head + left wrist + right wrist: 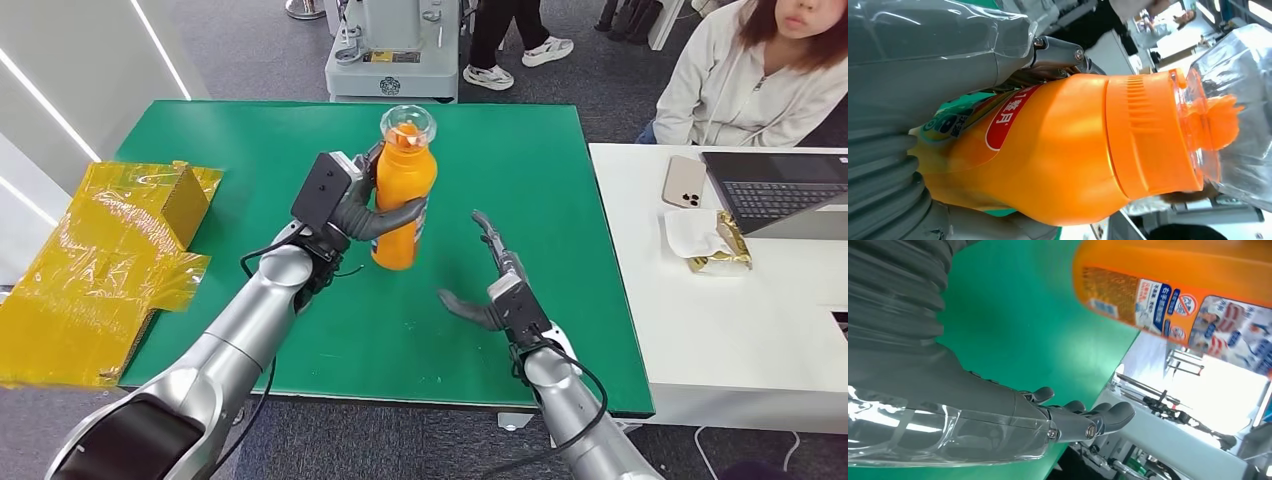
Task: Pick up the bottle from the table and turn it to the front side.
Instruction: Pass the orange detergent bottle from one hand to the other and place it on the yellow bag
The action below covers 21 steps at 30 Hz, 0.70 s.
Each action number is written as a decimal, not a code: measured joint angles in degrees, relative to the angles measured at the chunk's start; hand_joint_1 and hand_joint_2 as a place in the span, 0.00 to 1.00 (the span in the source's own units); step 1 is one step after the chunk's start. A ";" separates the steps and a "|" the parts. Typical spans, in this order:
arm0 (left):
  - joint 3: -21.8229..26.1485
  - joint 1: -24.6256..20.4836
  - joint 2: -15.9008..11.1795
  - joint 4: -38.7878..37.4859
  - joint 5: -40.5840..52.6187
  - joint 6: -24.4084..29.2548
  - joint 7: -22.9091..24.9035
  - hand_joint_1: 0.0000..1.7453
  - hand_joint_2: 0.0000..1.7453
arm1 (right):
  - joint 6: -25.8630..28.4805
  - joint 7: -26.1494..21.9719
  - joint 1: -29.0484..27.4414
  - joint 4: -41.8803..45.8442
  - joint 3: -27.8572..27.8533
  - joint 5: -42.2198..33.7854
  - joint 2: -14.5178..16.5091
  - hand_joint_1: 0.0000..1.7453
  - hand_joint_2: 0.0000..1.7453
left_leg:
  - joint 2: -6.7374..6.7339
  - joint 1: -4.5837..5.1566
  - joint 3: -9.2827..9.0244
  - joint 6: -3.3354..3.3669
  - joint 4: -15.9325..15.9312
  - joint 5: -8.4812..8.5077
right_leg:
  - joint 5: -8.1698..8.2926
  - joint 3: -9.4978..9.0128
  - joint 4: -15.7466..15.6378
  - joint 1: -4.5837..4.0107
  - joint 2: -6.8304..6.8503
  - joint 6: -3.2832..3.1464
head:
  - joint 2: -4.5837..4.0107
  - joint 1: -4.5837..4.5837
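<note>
— The left hand [352,205]: what has it got?

— Its fingers wrap the middle of the orange bottle [404,190], thumb across the near face, over the green table [300,150]. In the head view the bottle looks lifted clear of the cloth, its base well above it.

— And how does the bottle stand?

— Upright, long axis near vertical, its clear domed cap [408,123] topmost. In the left wrist view a red-and-white label band peeks out by the palm; the right wrist view catches a printed panel of small text and pictures low on the body.

— The right hand [492,285]?

— Empty, fingers apart, palm turned toward the bottle and just to its right, not touching. It is the nearer free hand if the turn needs a second grip.

— So the turn hinges on what?

— On spinning the bottle about that vertical axis until the front label faces the robot. Which face is the front is hard to say from here.

— Anything in the way?

— Little. A cardboard box wrapped in yellow tape [100,260] lies over the left edge, well apart. A white desk [640,290] to the right carries a phone [684,181], a laptop [775,190] and a wrapper, with a seated person [760,70] behind it.
</note>
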<state>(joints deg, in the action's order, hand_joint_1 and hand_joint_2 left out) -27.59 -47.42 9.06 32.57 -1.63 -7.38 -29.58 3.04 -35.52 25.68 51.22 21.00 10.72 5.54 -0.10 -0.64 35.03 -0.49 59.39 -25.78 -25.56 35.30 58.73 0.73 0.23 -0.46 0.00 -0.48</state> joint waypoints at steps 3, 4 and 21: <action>0.37 0.00 -1.05 0.03 0.97 0.55 -0.30 1.00 1.00 | -0.36 0.05 -1.44 2.60 0.01 -0.06 -0.52 0.00 1.00 | 0.00 0.00 0.00 0.00 0.00 0.00 | 0.00 0.00 0.00 -0.01 0.00 0.00 | 0.00 0.00; 0.44 0.00 -1.33 0.10 1.78 1.10 -0.38 1.00 1.00 | -0.49 0.08 -1.95 3.60 0.01 -0.19 -0.65 0.00 1.00 | 0.00 0.00 0.01 0.00 0.00 0.00 | 0.00 0.00 0.00 -0.01 0.00 0.00 | 0.00 0.00; -2.97 -3.49 -9.49 -0.31 39.81 28.01 2.24 1.00 1.00 | 0.40 2.56 -13.63 28.39 3.88 5.52 -4.74 0.00 1.00 | -0.02 0.00 0.01 -0.01 0.00 0.01 | 0.00 0.01 0.00 -0.01 -0.01 0.00 | 0.00 -0.01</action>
<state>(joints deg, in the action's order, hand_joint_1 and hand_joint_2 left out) -30.56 -50.91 -0.43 32.27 38.19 20.63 -27.34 3.44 -32.97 12.05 79.61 24.89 16.24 0.79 -0.12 -0.65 35.04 -0.50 59.39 -25.77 -25.56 35.31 58.73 0.72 0.21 -0.46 0.00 -0.49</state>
